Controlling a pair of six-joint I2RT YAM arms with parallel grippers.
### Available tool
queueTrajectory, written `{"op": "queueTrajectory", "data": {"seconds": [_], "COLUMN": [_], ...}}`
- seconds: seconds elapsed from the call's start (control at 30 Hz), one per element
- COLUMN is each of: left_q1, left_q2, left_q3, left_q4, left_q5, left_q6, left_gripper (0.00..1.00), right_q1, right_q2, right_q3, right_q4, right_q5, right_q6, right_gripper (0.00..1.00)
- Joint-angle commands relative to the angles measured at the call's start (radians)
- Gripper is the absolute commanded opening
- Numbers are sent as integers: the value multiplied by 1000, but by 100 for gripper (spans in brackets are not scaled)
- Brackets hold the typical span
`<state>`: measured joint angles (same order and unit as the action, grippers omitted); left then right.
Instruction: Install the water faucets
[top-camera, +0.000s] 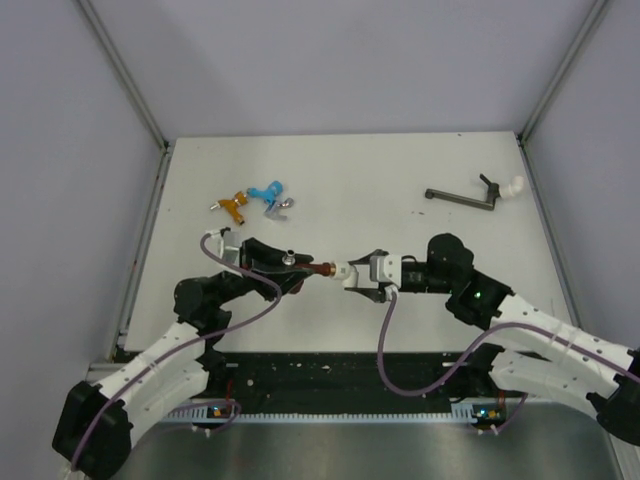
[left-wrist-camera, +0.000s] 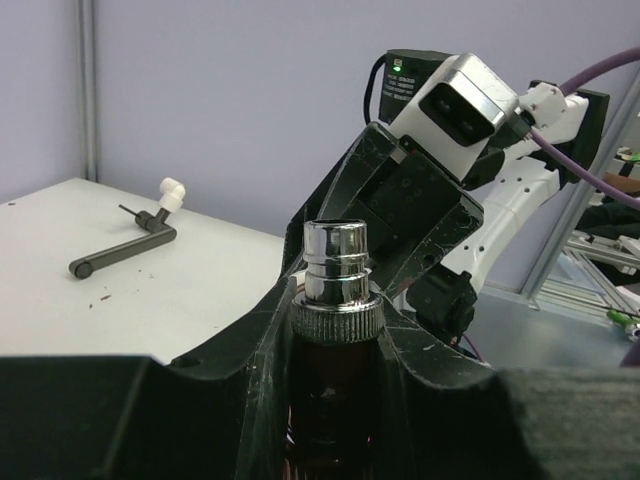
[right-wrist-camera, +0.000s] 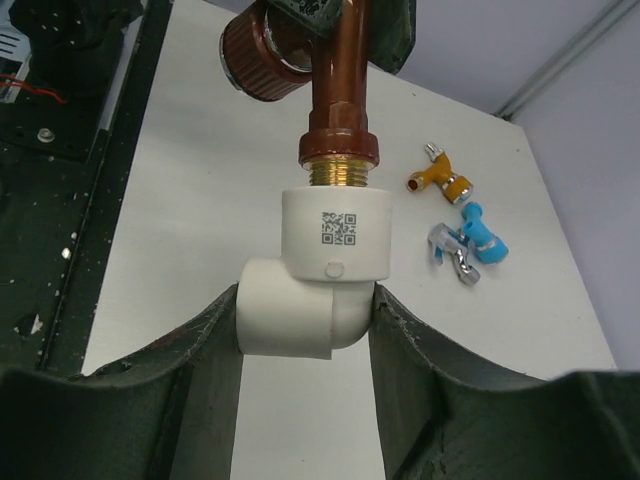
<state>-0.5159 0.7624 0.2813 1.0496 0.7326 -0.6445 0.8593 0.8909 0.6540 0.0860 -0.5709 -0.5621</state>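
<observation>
A dark red-brown water faucet (top-camera: 318, 270) is held above the table's middle, and my left gripper (top-camera: 299, 272) is shut on its body. In the left wrist view its silvery tip (left-wrist-camera: 336, 262) sticks up between my left gripper's (left-wrist-camera: 336, 302) jaws. The faucet's (right-wrist-camera: 340, 90) brass thread sits in a white elbow fitting (right-wrist-camera: 312, 270). My right gripper (right-wrist-camera: 306, 302) is shut on that fitting (top-camera: 343, 272) from the right (top-camera: 354, 276). An orange faucet (top-camera: 233, 205) and a light blue faucet (top-camera: 268, 191) lie at the back left, also seen as the orange faucet (right-wrist-camera: 441, 181) and the blue faucet (right-wrist-camera: 479, 238).
A dark grey faucet (top-camera: 462, 197) with a white elbow (top-camera: 513, 186) on its end lies at the back right, and shows in the left wrist view as the grey faucet (left-wrist-camera: 122, 247). Metal frame posts stand at the table's (top-camera: 400, 165) back corners. Purple cables loop near both arms.
</observation>
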Motion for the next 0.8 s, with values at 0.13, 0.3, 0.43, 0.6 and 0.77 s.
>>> {"op": "queueTrajectory", "data": {"seconds": [0.13,0.3,0.43,0.6,0.77], "left_q1": [-24,-26,-32,-38,-41], "left_q2": [49,57,100,126,95], "left_q3": [-22,-40,-59,-44,-30], "left_q4": [280,371,498,569,567], "left_q5": [163,120,128,165,200], "left_q6": [-130,-173,-216,-205,-146], "left_gripper": [0,0,0,0,0], "right_q1": [-14,-17,-25,-49,-91], "right_q2": [7,-21,8,49,51], "right_q3": [90,53,73,122,134], "right_q4": [72,142,143,133,141], "right_q5": [-182,-168,-224,-345,-452], "right_q6": [19,13,34,105,165], "right_gripper": [0,0,0,0,0]}}
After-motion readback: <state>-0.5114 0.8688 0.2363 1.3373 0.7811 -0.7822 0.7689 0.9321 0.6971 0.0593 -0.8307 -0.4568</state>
